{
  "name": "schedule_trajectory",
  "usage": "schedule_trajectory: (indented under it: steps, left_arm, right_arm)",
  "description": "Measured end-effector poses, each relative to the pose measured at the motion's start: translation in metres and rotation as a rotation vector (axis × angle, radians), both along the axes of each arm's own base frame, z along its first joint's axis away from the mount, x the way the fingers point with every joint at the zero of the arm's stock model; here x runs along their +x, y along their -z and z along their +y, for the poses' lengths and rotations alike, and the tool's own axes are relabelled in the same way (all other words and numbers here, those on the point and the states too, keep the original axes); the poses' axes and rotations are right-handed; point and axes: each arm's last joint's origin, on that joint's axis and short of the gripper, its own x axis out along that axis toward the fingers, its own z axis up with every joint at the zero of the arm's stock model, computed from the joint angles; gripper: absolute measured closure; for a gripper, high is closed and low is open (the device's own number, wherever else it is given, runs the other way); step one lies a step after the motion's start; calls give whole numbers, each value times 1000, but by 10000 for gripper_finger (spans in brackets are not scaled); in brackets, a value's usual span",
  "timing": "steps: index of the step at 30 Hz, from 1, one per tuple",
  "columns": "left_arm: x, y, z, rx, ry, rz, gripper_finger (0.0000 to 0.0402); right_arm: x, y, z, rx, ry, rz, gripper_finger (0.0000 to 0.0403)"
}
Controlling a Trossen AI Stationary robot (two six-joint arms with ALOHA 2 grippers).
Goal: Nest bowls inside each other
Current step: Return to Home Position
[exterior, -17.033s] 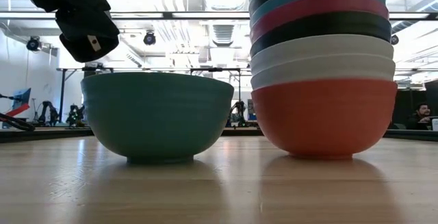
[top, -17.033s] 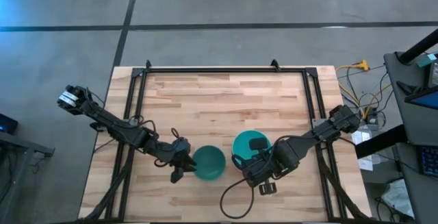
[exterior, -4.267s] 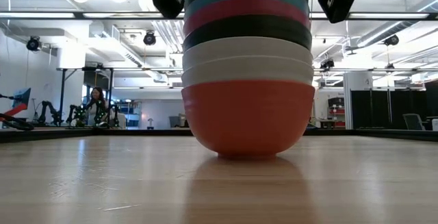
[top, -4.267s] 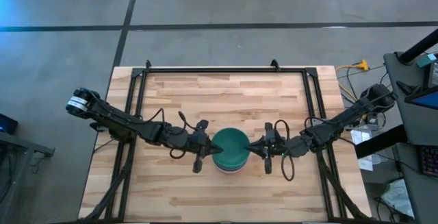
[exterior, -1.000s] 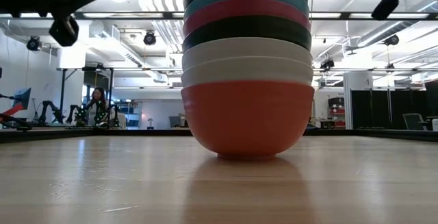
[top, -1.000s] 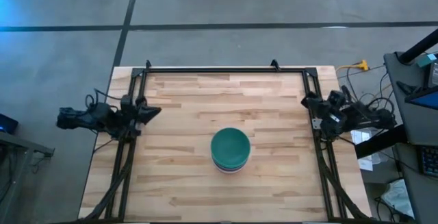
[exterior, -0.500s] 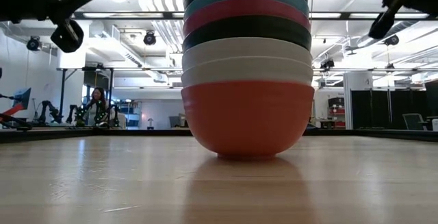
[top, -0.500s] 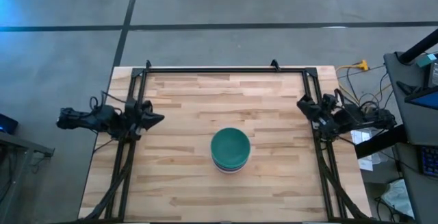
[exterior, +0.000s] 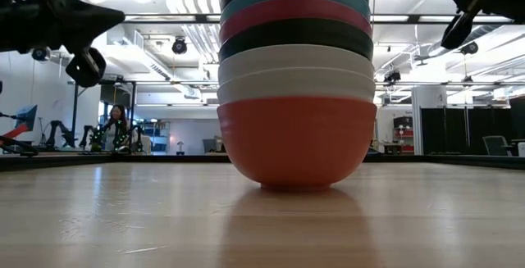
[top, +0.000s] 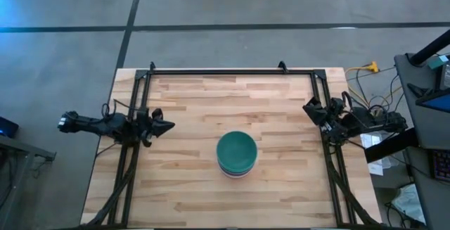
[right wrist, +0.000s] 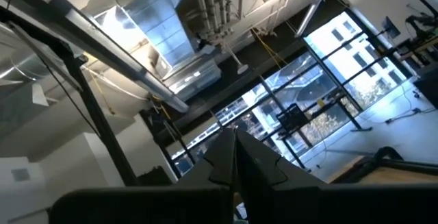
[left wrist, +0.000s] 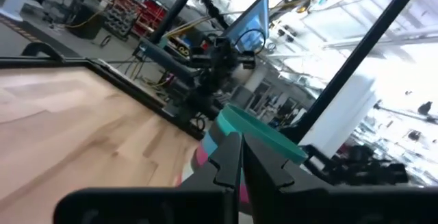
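The bowls stand nested in one stack [top: 236,154] at the table's middle, a dark teal bowl on top. In the low view the stack [exterior: 297,79] rests on the base of a red-orange bowl [exterior: 297,141], with two white, a black, a magenta and a turquoise bowl above it. My left gripper [top: 169,126] is shut at the table's left edge, well clear of the stack, and its wrist view shows the stack's teal rim [left wrist: 263,129] beyond the shut fingers. My right gripper [top: 307,108] is shut at the right edge, pointing up toward the ceiling.
A black metal frame [top: 232,70] runs along the table's far edge and down both sides. Bare wooden tabletop [top: 281,188] lies all around the stack. Cables and equipment [top: 373,103] sit off the right edge. A person [exterior: 112,124] stands far off in the room.
My left gripper has swung a little toward the near edge and the table's middle, dropping slightly. My right gripper has shifted slightly toward the table's left and dipped. Both have stayed shut. The stack of bowls has not moved.
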Motion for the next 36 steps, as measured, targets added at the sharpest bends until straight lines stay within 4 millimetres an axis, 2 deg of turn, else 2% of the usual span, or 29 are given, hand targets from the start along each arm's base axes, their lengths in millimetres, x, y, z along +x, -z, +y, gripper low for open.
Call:
schedule_trajectory:
  steps: [7,17,36]
  left_arm:
    - [1,8,0,99,-20,92,402]
    - [5,17,-1,346,-26,199,402]
    - [9,23,-1,362,-17,261,402]
  right_arm:
    - [0,0,0,0,0,0,394]
    - [0,0,0,0,-1,-1,394]
    - [0,0,0,0,-1,-1,394]
